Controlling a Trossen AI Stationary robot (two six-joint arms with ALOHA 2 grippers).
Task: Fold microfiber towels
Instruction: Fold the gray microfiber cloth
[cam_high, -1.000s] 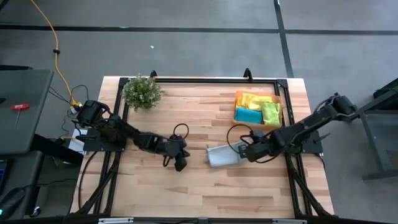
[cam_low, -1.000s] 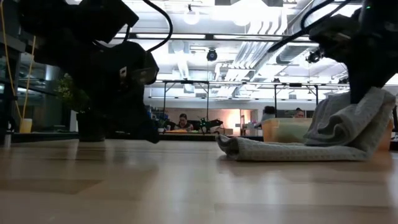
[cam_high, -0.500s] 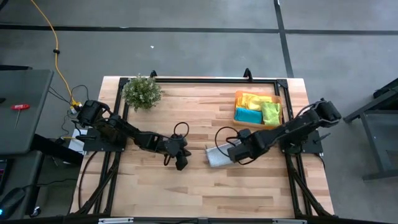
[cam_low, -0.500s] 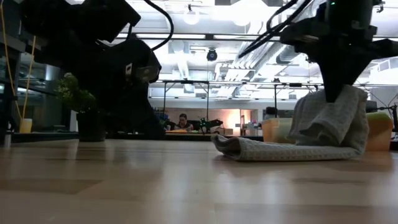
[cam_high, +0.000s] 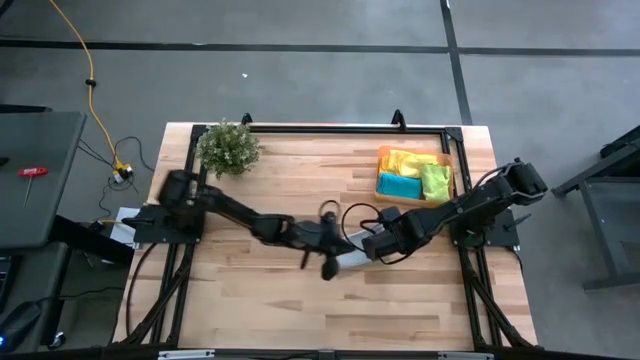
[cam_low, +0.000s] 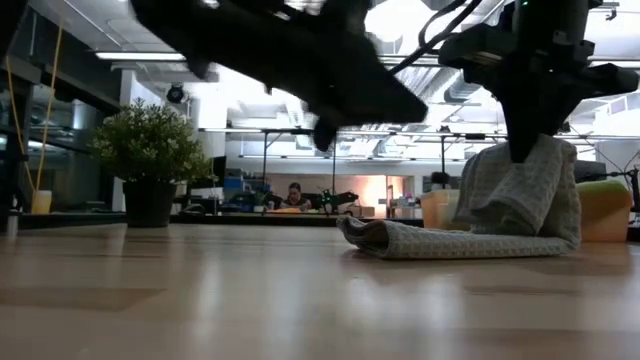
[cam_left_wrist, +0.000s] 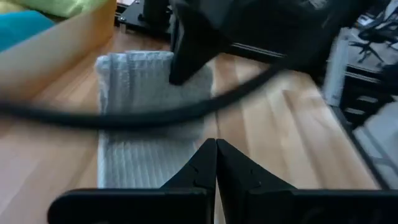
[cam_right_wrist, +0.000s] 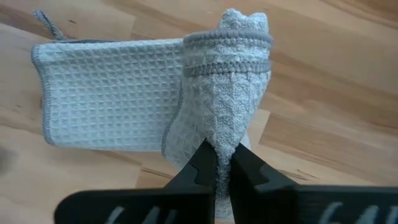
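Note:
A pale grey-blue towel (cam_high: 350, 258) lies mid-table, also in the low view (cam_low: 450, 240) and the left wrist view (cam_left_wrist: 143, 106). My right gripper (cam_high: 374, 246) is shut on its raised end (cam_right_wrist: 227, 56). My left gripper (cam_high: 327, 264) is shut and hovers just left of the towel, above the table (cam_low: 322, 135), its fingertips (cam_left_wrist: 216, 155) over the towel's near edge. Yellow (cam_high: 403, 160), teal (cam_high: 397, 186) and lime (cam_high: 436, 181) towels lie in the orange tray (cam_high: 447, 160). My right gripper pinches the towel's bunched end (cam_right_wrist: 222, 134) between its two fingers, coming from above and pointing down. That end is lifted and hangs in folds below the fingers (cam_low: 525, 190). The rest of the towel (cam_right_wrist: 106, 93) lies flat on the table.
A small potted plant (cam_high: 228, 148) stands at the far left. The orange tray sits at the far right by the black frame rail. Bare wood lies toward the near edge (cam_high: 320, 310).
My left gripper has swung toward the table's right edge, up to the grey towel, and has risen off the table. My right gripper has carried the towel's lifted end toward the table's left, over the flat part, which has stayed put.

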